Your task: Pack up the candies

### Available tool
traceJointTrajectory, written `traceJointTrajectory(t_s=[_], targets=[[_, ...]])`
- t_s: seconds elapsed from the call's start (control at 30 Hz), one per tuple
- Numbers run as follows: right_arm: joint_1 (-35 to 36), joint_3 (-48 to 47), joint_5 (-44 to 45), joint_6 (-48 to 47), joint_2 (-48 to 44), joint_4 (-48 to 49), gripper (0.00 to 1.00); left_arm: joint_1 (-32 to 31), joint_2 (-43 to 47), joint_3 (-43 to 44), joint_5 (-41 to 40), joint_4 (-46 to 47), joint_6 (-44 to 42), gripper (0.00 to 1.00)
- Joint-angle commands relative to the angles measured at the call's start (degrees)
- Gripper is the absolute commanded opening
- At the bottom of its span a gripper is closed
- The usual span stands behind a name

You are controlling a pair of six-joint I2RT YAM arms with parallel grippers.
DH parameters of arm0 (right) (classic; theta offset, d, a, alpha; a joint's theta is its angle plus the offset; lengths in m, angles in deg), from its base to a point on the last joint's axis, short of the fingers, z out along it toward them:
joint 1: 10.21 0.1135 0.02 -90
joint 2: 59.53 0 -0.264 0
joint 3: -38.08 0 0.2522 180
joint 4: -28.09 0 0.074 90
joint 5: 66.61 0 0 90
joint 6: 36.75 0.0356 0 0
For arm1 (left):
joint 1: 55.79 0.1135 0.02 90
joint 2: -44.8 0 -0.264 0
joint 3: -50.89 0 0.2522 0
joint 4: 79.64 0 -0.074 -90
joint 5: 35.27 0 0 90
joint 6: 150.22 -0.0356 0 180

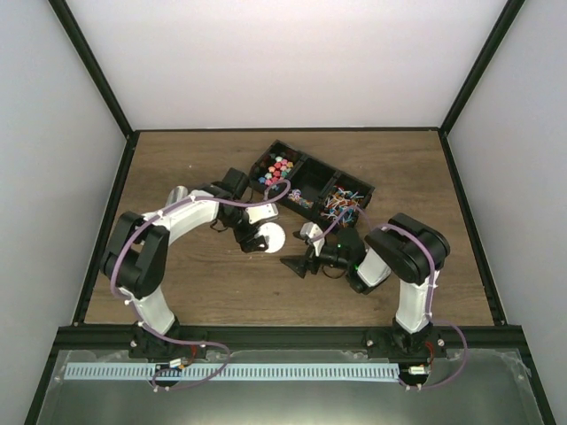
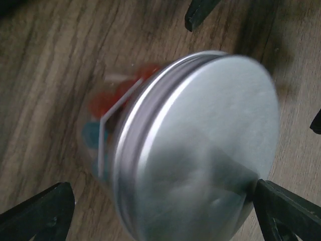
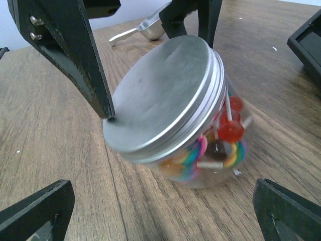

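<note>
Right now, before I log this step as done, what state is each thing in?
jar: tilted, closed, candies inside.
lid: on the jar.
tray: open, more candies in its compartments.
scoop: lying on the table.
left fingers: open, either side of the lid, one touching its rim.
right fingers: open, holding nothing.
</note>
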Motion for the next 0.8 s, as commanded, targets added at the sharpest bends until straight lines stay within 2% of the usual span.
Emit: traceJointTrajectory(t_s=[0.0,0.13,0.3,0.5,0.63,0.67,0.77], targets=[[1.0,-1.8,-0.7,-1.5,1.8,5.1,1.00,0.5,-3.1,1.2,1.5,-1.1,0.4,0.98],[1.1,-1.9,-1.1,-1.6,1.6,4.8,0.99,2.3,-7.5,8.2,5.9,-3.5,3.1,0.92],[1.1,-1.6,0.7,-3.4,1.4,3.8,0.99,2.2,-7.8,10.0,9.5,-5.5,-0.6,0.94],[1.0,-2.4,2.1,-2.6,0.7,2.3,0.99,2.3,-8.7,14.2,11.5,-6.9,2.5,0.94],[0.6,-2.6,4.1,-2.1,-0.8,0.3,1.00,2.3,-7.4,13.9,8.1,-1.6,7.3,0.97],[0.5,-2.6,4.7,-1.6,-0.8,0.1,1.00,2.3,-6.3,12.8,7.2,1.0,7.9,1.00],[0.2,-2.6,5.5,-0.9,-0.1,0.7,1.00,1.6,-4.4,9.8,3.7,7.3,8.2,1.00]])
